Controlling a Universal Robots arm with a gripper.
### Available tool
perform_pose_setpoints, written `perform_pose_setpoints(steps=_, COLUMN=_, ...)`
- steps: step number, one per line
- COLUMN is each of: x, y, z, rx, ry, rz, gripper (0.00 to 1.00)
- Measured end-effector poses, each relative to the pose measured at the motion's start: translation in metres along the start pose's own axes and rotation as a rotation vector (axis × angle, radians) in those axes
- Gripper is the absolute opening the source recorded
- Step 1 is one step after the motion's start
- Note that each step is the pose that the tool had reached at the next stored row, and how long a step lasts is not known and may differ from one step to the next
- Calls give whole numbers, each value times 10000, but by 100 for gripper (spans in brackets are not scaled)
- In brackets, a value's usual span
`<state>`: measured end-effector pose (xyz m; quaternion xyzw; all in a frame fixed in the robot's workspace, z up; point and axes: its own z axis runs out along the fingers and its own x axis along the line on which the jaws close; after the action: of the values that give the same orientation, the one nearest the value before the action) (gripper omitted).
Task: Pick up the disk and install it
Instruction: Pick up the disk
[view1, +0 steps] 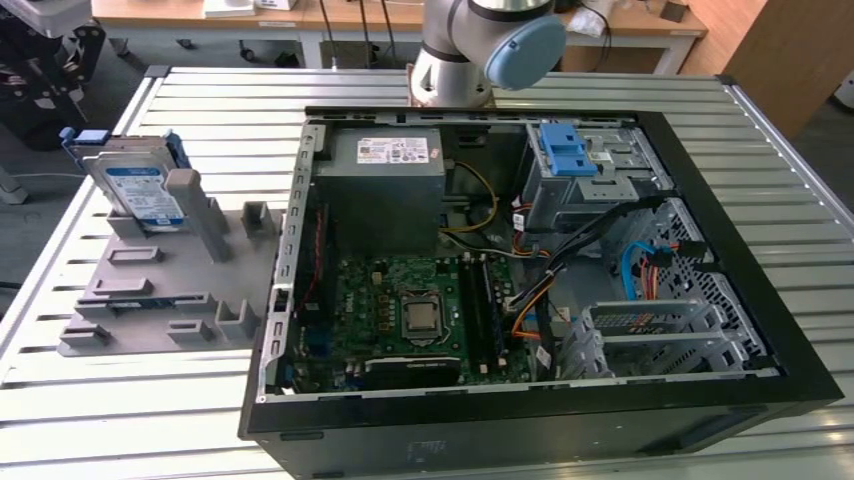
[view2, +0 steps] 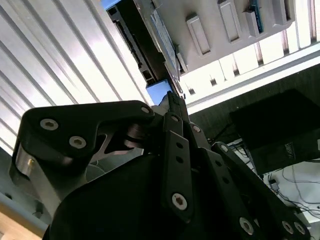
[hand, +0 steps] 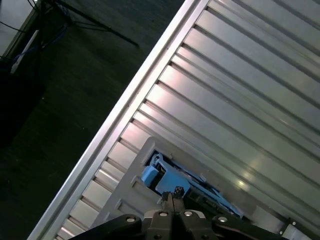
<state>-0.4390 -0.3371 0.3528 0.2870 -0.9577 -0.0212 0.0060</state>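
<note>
Jaws pressed together, empty, disk (hand: 159, 178) just beyond them, upright in grey stand (view1: 160, 290)

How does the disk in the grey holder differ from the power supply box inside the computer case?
The disk stands on edge in the grey holder, outside the computer case; the power supply box sits inside it. The disk is thin and blue-framed; the power supply box is bulkier and plain grey. Both carry a label with white on it.
</note>
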Motion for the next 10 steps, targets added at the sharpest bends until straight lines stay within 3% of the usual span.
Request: perform_pose_setpoints(steps=10, x=0, y=0, z=1, rx=-1, ry=72, rz=-1640, gripper=11)
